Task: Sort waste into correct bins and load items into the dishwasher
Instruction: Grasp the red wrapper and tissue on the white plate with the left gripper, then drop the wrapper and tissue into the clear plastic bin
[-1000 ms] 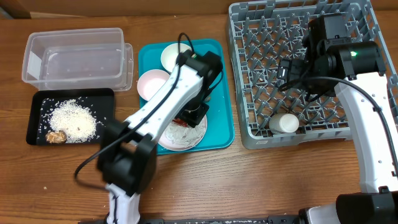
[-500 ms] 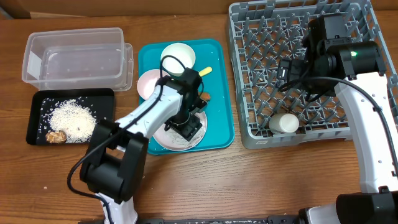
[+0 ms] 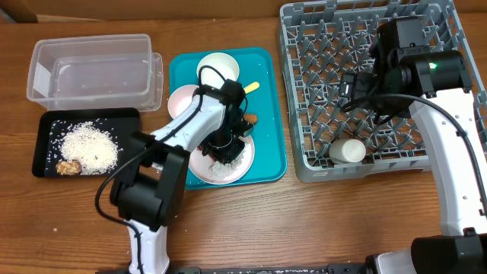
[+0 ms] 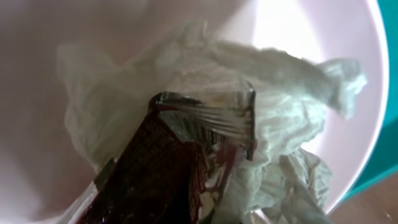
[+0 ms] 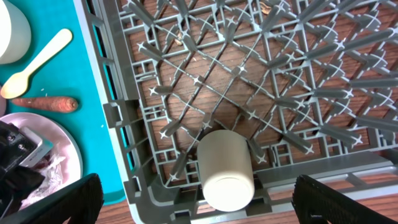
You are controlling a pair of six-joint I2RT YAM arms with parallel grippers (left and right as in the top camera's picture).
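My left gripper [image 3: 225,149] is down on the pale plate [image 3: 242,164] on the teal tray. The left wrist view is filled by the crumpled white napkin [image 4: 292,106] and the dark red wrapper [image 4: 155,177] on the plate [image 4: 56,37]; its jaws do not show clearly. My right gripper [image 3: 354,87] is open above the grey rack [image 3: 319,46], with the white cup [image 3: 350,151] lying in the rack's front edge. The right wrist view shows the cup [image 5: 225,168] between the open fingers [image 5: 214,214]. A white bowl [image 3: 218,68] [image 3: 185,101], a pale pink bowl, the yellow spoon [image 3: 251,87] and the carrot stick [image 3: 249,119] lie on the tray.
The teal tray [image 3: 272,152] sits mid-table. The clear tub [image 3: 91,72] stands at the back left. The black tray [image 3: 46,125] in front of it holds rice [image 3: 90,148] and a brown lump [image 3: 68,166]. The rack's upright pegs surround the right gripper.
My left arm has swung back and its gripper has settled lower onto the plate's napkin and wrapper, uncovering the far bowl and spoon. The right arm has not moved.
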